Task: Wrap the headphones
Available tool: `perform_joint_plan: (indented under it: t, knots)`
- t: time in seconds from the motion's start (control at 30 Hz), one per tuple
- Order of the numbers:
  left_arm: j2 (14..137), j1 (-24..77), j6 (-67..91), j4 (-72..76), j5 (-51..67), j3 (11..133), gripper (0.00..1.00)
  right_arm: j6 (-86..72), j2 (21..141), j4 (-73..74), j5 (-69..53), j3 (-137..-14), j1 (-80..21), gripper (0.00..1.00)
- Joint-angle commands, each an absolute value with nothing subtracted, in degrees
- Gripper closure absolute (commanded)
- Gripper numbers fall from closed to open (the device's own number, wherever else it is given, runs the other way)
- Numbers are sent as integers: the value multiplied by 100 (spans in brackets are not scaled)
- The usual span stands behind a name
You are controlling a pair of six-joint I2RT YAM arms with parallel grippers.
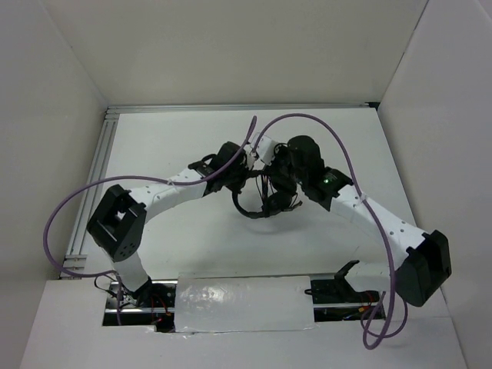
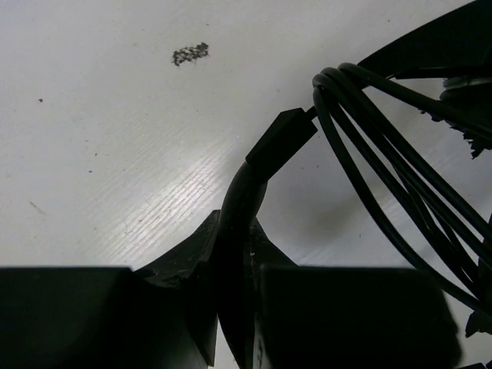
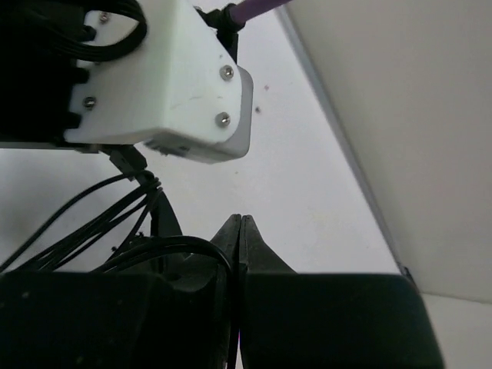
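The left pincer clamps the headphones by the band. The right pincer is closed, seemingly pinching the cord. Hold the band steady and the cord taut, so each loop lies beside the last. Below is the white, scuffed desk, with plain walls beyond.

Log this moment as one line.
stage: wrapping | left fingers: shut on headphones | right fingers: shut on cord | cord: several loops gathered at band end
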State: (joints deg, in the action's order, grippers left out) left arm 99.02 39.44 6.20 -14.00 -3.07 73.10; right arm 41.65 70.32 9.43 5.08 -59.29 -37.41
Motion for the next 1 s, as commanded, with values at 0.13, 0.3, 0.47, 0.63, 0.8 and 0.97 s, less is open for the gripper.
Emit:
perform_joint_plan:
  t: [0.13, 0.3, 0.47, 0.63, 0.8, 0.97]
  knots:
    - [9159, 4473, -236, -677, 86, 6663, 100, 3981, 7478, 1098, -1640, -6723, -2752, 89]
    - [8991, 4676, -509, -475, 229, 6460, 100, 4113, 7945, 1809, -2460, -7189, -2383, 81]
    - [8834, 4711, -518, -457, 352, 6434, 100, 4026, 8358, 1881, -2759, -7233, -2198, 79]
    - [8561, 4702, -545, -431, 325, 6390, 100, 4043, 8832, 2320, -3111, -7461, -1969, 66]
    - [8455, 4658, -492, -439, 413, 6451, 100, 4087, 9097, 2856, -3822, -7691, -1846, 60]
    - [8525, 4466, -255, -580, 518, 6635, 100, 3991, 9167, 2865, -3867, -7620, -1819, 60]
